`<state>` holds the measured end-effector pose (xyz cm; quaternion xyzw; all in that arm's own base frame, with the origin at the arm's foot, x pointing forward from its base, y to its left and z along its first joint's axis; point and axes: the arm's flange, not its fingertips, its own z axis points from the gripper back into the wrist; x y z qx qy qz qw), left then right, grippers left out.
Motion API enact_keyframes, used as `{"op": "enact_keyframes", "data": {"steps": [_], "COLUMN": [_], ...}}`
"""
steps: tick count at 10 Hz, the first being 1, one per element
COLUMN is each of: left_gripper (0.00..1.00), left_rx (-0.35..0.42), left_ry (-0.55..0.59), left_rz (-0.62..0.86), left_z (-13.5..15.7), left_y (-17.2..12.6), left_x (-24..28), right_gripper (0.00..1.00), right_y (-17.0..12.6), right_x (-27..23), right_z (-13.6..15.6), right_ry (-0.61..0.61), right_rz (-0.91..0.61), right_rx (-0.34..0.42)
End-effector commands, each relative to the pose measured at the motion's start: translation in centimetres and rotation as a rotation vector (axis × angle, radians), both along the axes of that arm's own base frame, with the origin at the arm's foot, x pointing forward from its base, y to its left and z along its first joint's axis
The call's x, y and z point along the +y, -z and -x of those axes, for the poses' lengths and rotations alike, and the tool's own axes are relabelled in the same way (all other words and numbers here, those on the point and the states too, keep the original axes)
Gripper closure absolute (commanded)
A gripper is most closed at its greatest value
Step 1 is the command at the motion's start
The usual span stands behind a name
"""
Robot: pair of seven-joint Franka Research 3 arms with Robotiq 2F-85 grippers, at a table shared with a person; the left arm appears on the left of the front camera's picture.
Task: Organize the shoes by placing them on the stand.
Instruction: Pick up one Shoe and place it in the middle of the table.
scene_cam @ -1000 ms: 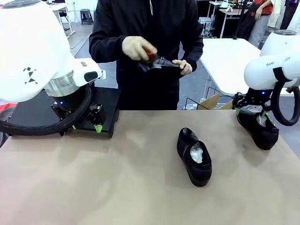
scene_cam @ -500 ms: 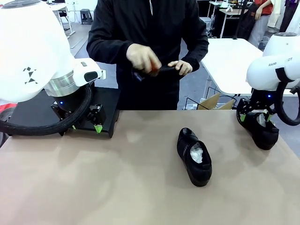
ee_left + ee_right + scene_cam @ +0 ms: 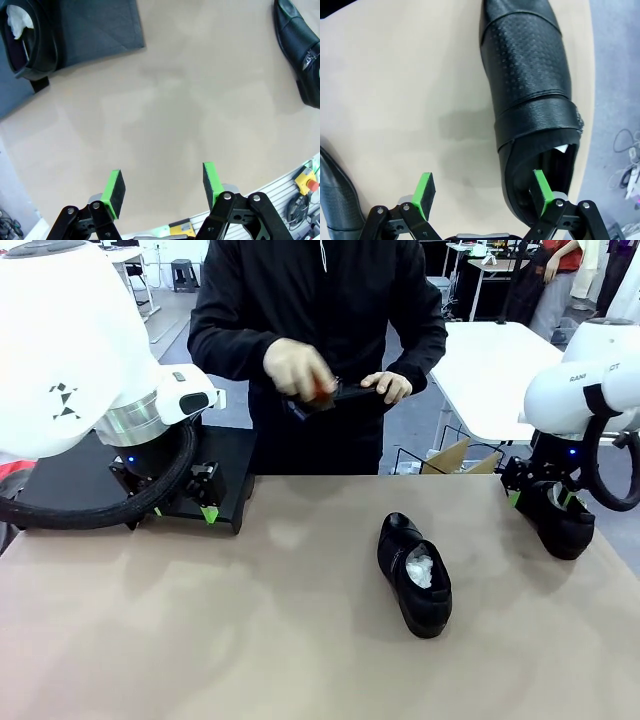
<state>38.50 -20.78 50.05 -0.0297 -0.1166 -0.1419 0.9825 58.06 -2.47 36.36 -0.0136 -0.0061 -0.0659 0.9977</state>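
Since a second ago the right gripper (image 3: 542,496) has come down onto the heel end of the glossy black leather dress shoe (image 3: 562,524) lying at the right edge of the tan tabletop (image 3: 250,630). The person's hands (image 3: 300,365) have shifted slightly with the held shoe (image 3: 340,395). The rest lies as before.

The shoes are low-cut with rounded toes. Crumpled white paper shows in the middle shoe (image 3: 415,575), which lies right of the tabletop's centre.

There are four shoes in all. One is held, one lies in the middle and one at the right edge. The fourth shoe (image 3: 30,42) rests on the single low flat black rectangular stand (image 3: 60,480) at the far left corner.

The right gripper's jaws stand wide. One green pad (image 3: 542,192) is at the shoe's opening and the other is over bare tabletop; whether it touches the shoe is unclear. The left gripper (image 3: 162,187) is wide and empty over the tabletop beside the stand.
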Motion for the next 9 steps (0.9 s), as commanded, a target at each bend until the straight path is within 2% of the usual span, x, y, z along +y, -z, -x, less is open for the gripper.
{"op": "enact_keyframes", "data": {"steps": [1, 9], "left_gripper": [0.19, 0.19], "left_rx": [-0.012, -0.012], "left_ry": [-0.005, -0.005], "left_rz": [0.002, 0.002], "left_z": [-0.02, -0.02], "left_y": [-0.03, -0.03], "left_x": [0.06, 0.06], "right_gripper": [0.00, 0.00], "right_y": [0.50, 1.40], "right_x": [0.00, -0.24], "right_z": [0.15, -0.04], "right_ry": [-0.038, -0.077], "right_rz": [-0.050, -0.069], "right_rx": [-0.004, -0.022]}}
